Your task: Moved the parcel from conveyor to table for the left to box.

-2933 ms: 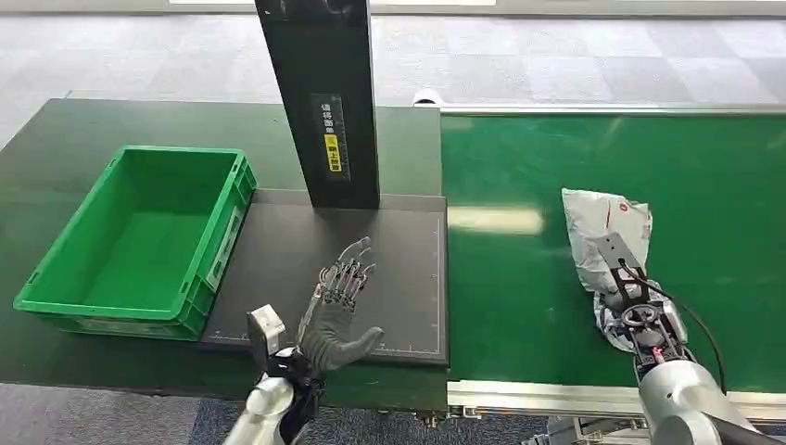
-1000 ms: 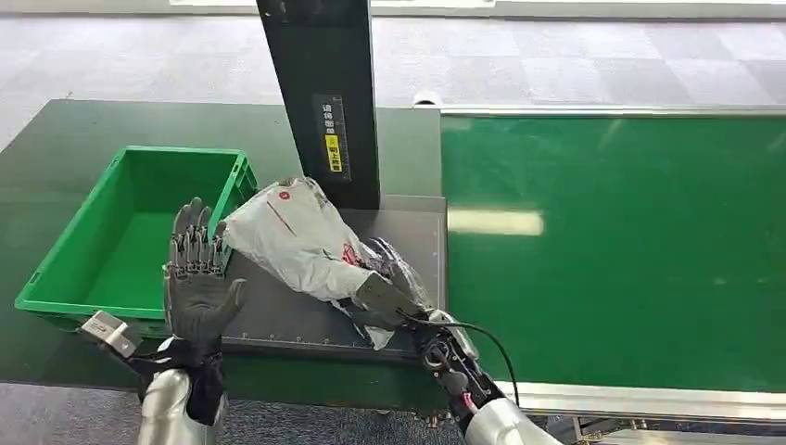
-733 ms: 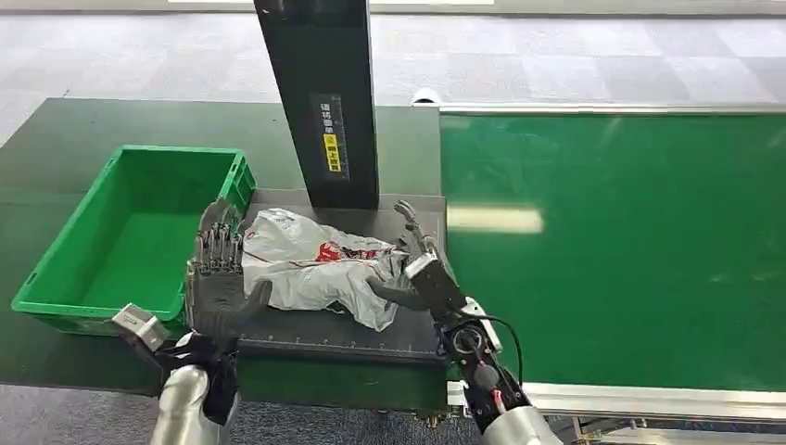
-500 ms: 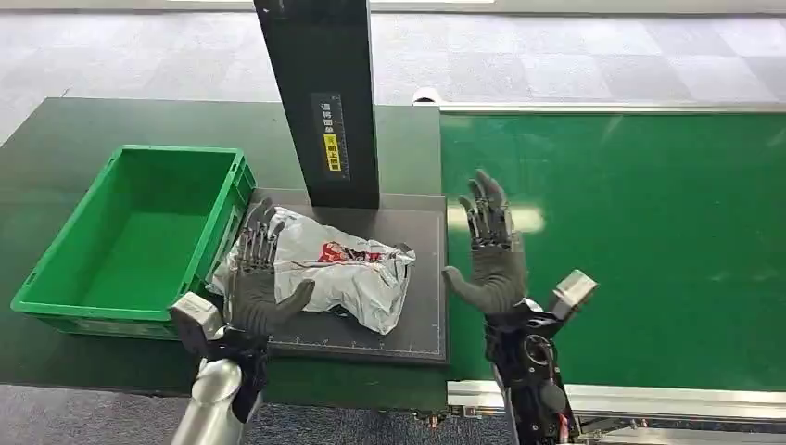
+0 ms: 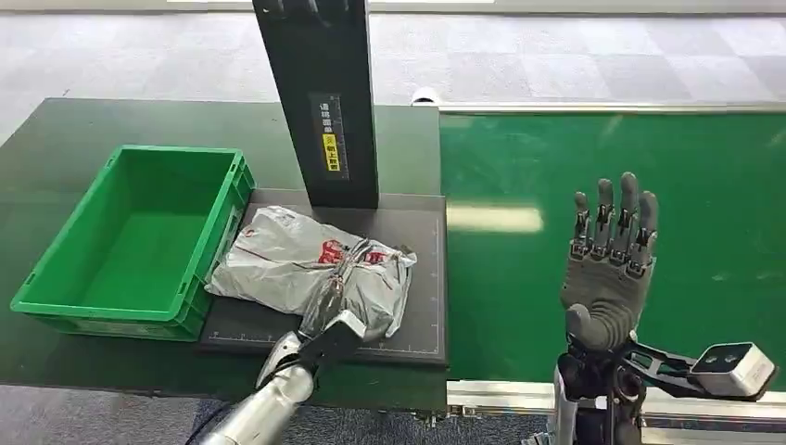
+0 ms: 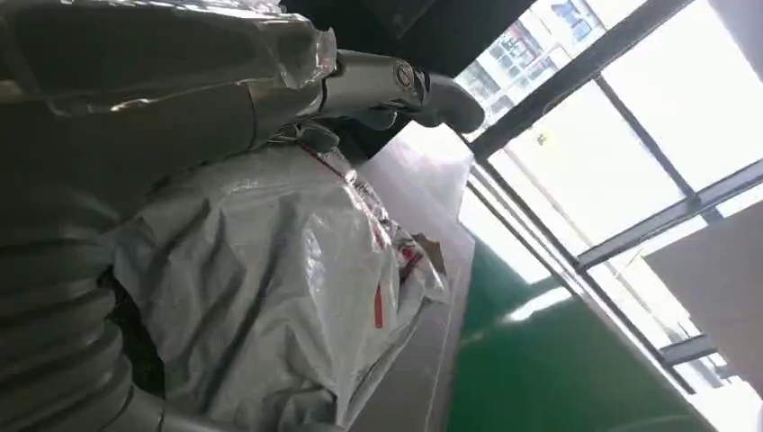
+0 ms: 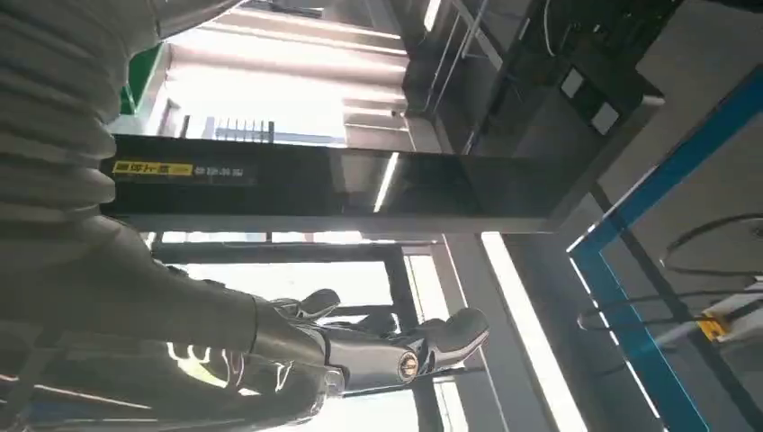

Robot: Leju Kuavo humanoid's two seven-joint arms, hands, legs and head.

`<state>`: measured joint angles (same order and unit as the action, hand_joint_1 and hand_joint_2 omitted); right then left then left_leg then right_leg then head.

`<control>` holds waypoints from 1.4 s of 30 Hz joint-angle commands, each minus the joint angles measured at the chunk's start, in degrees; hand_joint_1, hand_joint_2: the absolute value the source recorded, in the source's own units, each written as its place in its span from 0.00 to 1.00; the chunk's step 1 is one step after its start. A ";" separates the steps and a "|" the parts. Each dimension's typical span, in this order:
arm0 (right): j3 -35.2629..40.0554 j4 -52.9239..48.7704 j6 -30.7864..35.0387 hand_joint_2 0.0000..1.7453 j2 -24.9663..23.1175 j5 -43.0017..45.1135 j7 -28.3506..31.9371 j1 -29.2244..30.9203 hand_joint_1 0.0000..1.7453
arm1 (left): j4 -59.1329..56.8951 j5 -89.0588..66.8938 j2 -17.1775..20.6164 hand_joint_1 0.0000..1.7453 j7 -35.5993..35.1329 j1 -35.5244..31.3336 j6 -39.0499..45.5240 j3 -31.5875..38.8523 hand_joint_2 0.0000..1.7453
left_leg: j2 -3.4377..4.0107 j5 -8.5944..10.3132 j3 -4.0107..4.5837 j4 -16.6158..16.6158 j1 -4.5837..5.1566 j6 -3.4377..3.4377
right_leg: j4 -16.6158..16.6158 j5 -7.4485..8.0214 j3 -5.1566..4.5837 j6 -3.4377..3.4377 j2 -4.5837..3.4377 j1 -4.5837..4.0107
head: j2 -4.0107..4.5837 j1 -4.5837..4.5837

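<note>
The parcel [image 5: 278,264], a crumpled grey plastic bag with red print, lies on the black mat [image 5: 422,306] just right of the green box [image 5: 102,322]. My left hand [image 5: 332,315] reaches in from the near side over the top of the parcel. In the left wrist view the parcel [image 6: 270,297] sits close under the hand, the index finger stretched straight out above it; the other fingers are hidden. My right hand [image 5: 607,264] is raised over the conveyor belt [image 5: 519,278], fingers spread and holding nothing. In the right wrist view the right hand [image 7: 360,346] points up at the ceiling.
The green box is empty and stands on the dark table at the left. A tall black post [image 5: 320,102] rises at the back edge of the mat, behind the parcel. The belt's metal rail [image 5: 500,394] runs along the near edge.
My right hand let go of the parcel on the mat and drew back right over the belt, rising. My left hand moved from the parcel's left side to over its right half.
</note>
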<state>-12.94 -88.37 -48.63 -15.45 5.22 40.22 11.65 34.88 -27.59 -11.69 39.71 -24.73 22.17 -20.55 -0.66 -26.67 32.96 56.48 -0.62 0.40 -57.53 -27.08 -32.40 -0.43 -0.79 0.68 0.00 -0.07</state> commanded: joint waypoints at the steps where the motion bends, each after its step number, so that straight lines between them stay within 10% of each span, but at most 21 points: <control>1: -2.40 0.29 0.17 1.00 -0.97 0.11 -0.22 0.52 0.00 | -17.20 -14.63 0.44 0.00 -13.05 -7.49 9.84 -1.54 1.00 | 0.01 0.01 -0.04 -0.02 -0.02 -0.02 | 0.06 0.01 0.07 0.03 0.09 -0.03 | 0.00 0.00; 5: -3.27 -0.45 -0.46 1.00 -0.84 0.51 -0.22 -0.63 0.00 | -18.14 -22.26 3.08 0.00 -21.91 -8.63 13.15 -0.64 1.00 | 0.04 0.05 -0.05 -0.09 -0.04 0.00 | 0.12 0.06 0.10 0.05 0.09 -0.06 | 0.00 0.00; 6: -3.41 -0.58 -0.76 1.00 -0.88 0.46 -0.22 -0.80 0.00 | -17.61 -23.42 3.54 0.93 -22.34 -8.42 13.81 0.78 1.00 | 0.07 0.01 -0.07 -0.05 -0.03 0.01 | 0.05 0.03 0.10 0.04 0.01 -0.04 | 0.00 0.00; 7: -3.39 -0.39 -0.78 1.00 -0.82 0.52 -0.22 -0.87 0.00 | -17.53 -24.06 3.86 1.00 -22.97 -8.34 14.53 1.19 1.00 | 0.12 0.04 -0.09 -0.09 -0.05 0.02 | 0.11 0.07 0.12 0.06 0.01 -0.07 | 0.00 -0.02; 17: -3.35 -0.08 -0.47 1.00 -0.51 0.73 -0.22 -1.51 0.00 | -15.96 -25.07 3.97 1.00 -20.17 -6.95 16.21 5.30 1.00 | 0.16 -0.01 -0.26 -0.08 -0.02 -0.01 | 0.06 0.02 0.25 0.02 -0.09 -0.05 | 0.00 0.00; 21: -2.96 -0.63 0.35 1.00 -0.51 0.24 -0.22 -2.27 0.00 | -11.08 -13.30 1.24 1.00 0.29 -5.53 6.59 17.40 1.00 | 0.14 -0.01 -0.24 -0.07 -0.02 -0.01 | 0.05 0.02 0.24 0.02 -0.07 -0.05 | 0.00 0.02; 25: -3.52 0.28 0.35 1.00 -0.13 -0.07 -0.22 -1.66 0.00 | 28.37 10.51 7.87 1.00 0.29 5.77 -4.22 -3.69 1.00 | 0.06 0.01 -0.13 -0.04 0.00 -0.01 | 0.02 0.01 0.14 0.02 0.01 -0.02 | 0.00 0.00; 34: -6.28 -1.78 -1.08 1.00 -0.73 0.40 -0.22 -3.83 0.00 | 67.71 3.19 12.78 1.00 0.29 17.56 4.91 -12.13 1.00 | 0.19 -0.07 0.05 0.03 -0.04 -0.01 | -0.01 -0.01 -0.03 0.02 -0.12 -0.06 | 0.00 -0.02; 42: -6.91 -2.89 -1.36 1.00 -1.39 0.21 -0.22 -4.68 0.00 | 74.36 5.49 15.90 1.00 0.29 17.32 11.65 -14.78 1.00 | 0.11 -0.07 -0.02 -0.05 -0.02 0.03 | 0.04 -0.02 0.02 0.04 -0.02 -0.04 | 0.00 -0.04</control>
<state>-17.38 -90.64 -49.77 -16.20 5.75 40.22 7.16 97.73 -22.56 -1.24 40.24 -8.48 28.61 -30.08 -0.64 -26.73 32.98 56.44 -0.64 0.44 -57.53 -27.11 -32.42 -0.41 -0.84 0.65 0.00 -0.11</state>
